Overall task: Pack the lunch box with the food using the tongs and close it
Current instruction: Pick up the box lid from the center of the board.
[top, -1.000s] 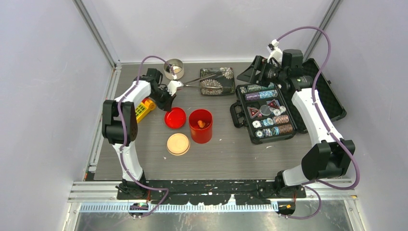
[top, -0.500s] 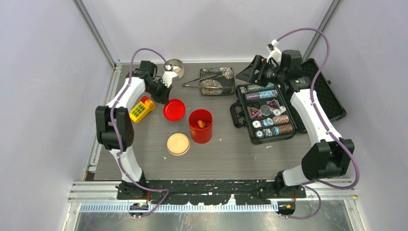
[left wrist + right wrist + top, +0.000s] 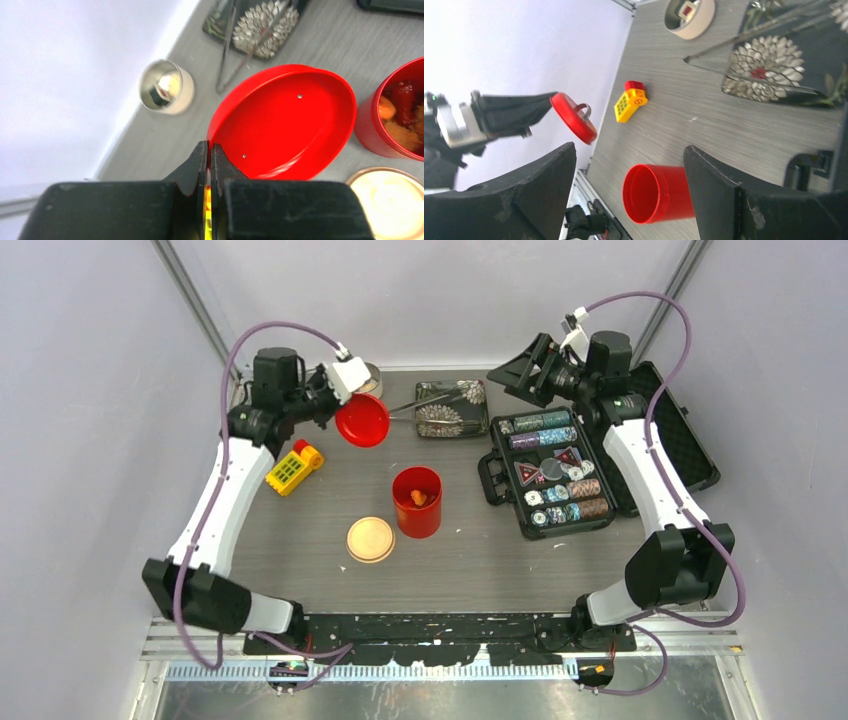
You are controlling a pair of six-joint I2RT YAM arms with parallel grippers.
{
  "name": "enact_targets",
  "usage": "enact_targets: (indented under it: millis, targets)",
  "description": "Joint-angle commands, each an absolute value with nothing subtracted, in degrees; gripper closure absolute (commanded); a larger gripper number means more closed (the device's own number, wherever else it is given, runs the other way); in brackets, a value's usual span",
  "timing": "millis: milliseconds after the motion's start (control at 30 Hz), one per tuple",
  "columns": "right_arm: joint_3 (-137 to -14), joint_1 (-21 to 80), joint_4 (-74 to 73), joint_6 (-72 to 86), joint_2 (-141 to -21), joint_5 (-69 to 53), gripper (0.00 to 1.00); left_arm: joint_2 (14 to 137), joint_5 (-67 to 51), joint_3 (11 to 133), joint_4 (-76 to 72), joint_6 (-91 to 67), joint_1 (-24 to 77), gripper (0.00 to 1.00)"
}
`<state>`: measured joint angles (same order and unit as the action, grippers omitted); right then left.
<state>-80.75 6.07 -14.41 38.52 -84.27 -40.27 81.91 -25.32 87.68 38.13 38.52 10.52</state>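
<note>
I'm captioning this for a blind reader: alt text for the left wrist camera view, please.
The shut left claw pinches the rim of a red lid over the table. On it are an open red canister with orange food, a beige lid, a cream tub, and tongs across a tray.

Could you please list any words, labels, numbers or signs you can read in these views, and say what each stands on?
No text can be read anywhere.
Poker chips: face markings too small to read.
Yellow-and-red toy block: a grid of dots and a round mark, too blurred to read.
</note>
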Motion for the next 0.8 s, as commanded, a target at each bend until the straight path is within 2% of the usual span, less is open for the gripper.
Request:
enact_targets:
  millis: [0, 400, 767]
  targets:
    - [-84.7, 7.1, -6.6, 46.5, -86.3, -45.0, 0.17, 74.0, -18.2, 80.9, 22.0, 49.3, 17.0, 1.0]
    - [-91.4, 11.7, -0.4, 58.7, -95.0, -54.4, 0.16, 67.1, -12.3, 66.0, -11.2, 71.4, 29.0, 1.0]
    - [-98.0, 16.6, 17.9, 69.5, -102.7, -58.5, 0.16, 69.0, -14.2, 66.1, -23.2, 72.6, 35.0, 1.0]
